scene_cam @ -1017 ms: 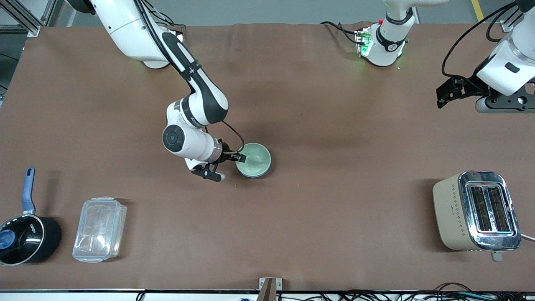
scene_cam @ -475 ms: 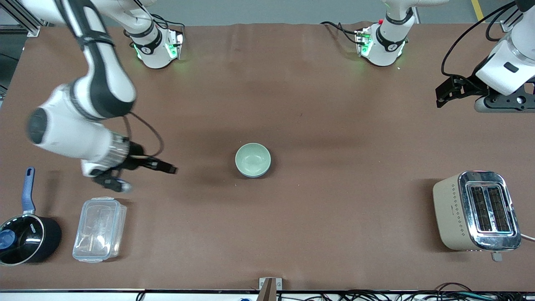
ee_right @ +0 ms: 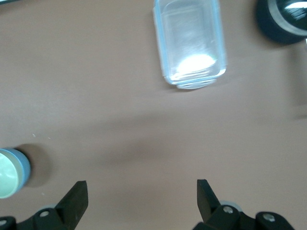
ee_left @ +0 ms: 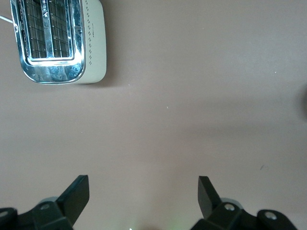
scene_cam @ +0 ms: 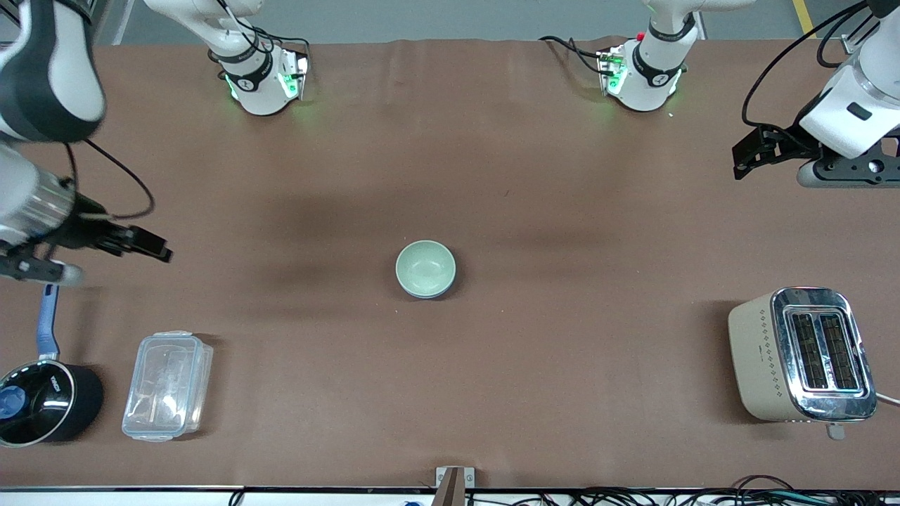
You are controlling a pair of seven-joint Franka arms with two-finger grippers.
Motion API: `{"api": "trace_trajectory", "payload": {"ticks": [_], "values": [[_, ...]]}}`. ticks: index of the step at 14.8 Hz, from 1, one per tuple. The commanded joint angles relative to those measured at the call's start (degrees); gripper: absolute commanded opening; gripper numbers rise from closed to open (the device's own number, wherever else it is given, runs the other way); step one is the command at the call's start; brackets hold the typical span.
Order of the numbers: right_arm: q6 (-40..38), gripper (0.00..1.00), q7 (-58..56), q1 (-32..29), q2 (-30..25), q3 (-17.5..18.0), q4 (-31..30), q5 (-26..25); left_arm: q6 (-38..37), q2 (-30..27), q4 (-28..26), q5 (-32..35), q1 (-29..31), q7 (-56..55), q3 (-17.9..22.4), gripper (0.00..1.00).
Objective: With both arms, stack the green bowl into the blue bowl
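Brown counter (scene_cam: 562, 176), items resting on it.
Stacked bowls (scene_cam: 425, 269) at centre; toaster (scene_cam: 801, 355), clear box (scene_cam: 167, 385), saucepan (scene_cam: 43, 400) nearer the front camera.

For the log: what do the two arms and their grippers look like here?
Both arms are glossy white with rounded shells, black joint bands and loose black cables; green lights glow at their bases. The right arm ends in a ribbed silver wrist ring. The right gripper and the left gripper are matt black with two flat, wedge-shaped fingers on bolted mounts. No markings are legible.
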Motion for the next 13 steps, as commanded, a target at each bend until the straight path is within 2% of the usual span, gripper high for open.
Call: {"api": "trace_trajectory", "payload": {"ticks": [1,3,5,6,9,13], "values": [[-4.2,1.0,-6.1,0.0,-6.5,-1.4,-1.1,-3.2,-1.1,-0.9,0.3,-1.1,0.4,0.2,-0.2,1.0],[-7.3,1.0,-6.6,0.0,-10.0,-0.9,-1.7,-6.6,-1.1,-0.5,1.0,-1.1,0.3,0.0,-0.2,1.0],[-9.0,1.0,-6.5,-0.1,-10.5,-0.2,-1.1,-6.9,-1.0,-0.3,1.2,-1.0,0.3,-0.1,-0.1,1.0],[-8.3,1.0,-6.4,-0.4,-10.1,-0.3,-0.7,-6.7,-1.1,-0.2,1.8,-1.0,0.4,0.0,-0.1,1.0],[-8.9,1.0,-6.5,-0.6,-6.6,-0.2,7.0,-5.8,-1.5,-0.2,2.0,-0.7,0.2,0.0,-0.1,1.0],[-9.6,1.0,-6.5,-1.5,-5.9,1.3,8.1,-5.9,-1.8,-0.2,2.1,-0.7,0.1,0.3,-0.2,1.0]]}}
